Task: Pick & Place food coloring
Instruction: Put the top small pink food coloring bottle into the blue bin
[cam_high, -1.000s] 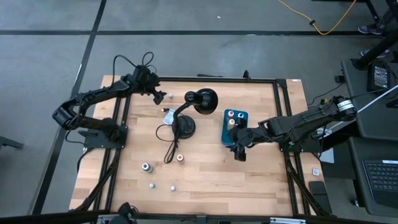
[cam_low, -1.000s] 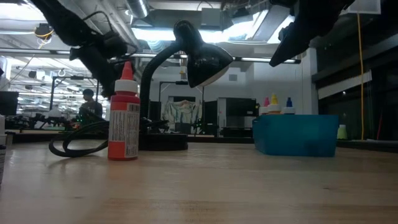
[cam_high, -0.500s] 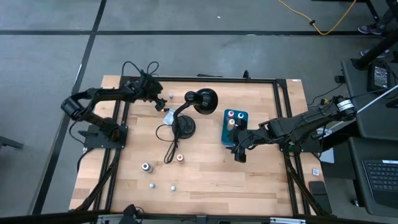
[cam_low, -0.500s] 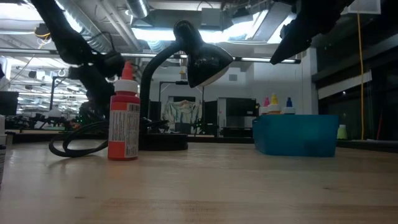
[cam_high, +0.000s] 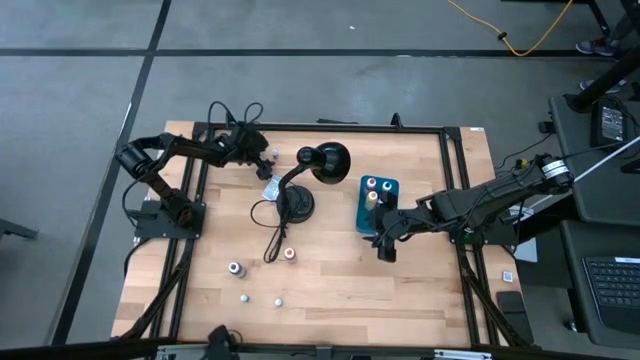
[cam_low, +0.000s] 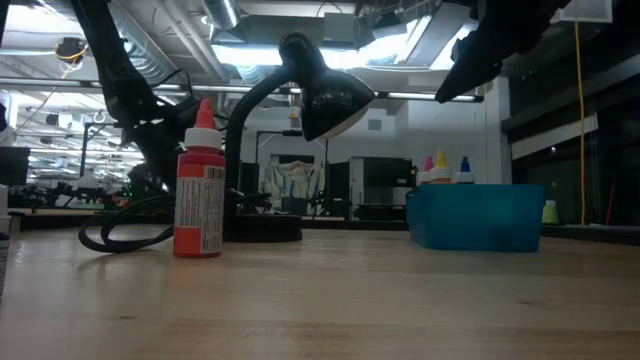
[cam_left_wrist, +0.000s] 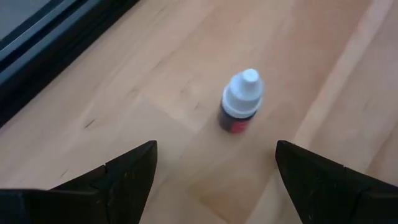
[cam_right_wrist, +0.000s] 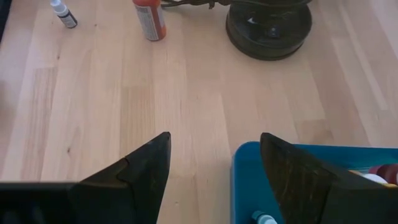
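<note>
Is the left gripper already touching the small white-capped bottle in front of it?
Apart. In the left wrist view, the left gripper is open and the white-capped bottle stands upright on bare wood beyond both fingertips, with table visible between them.

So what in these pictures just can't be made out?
- Teal box, low view: its wall hides most of the bottles inside.
- Tiny bottles near the table's front, high view: too small to tell colours.
- Left gripper, low view: partly behind the red bottle.
</note>
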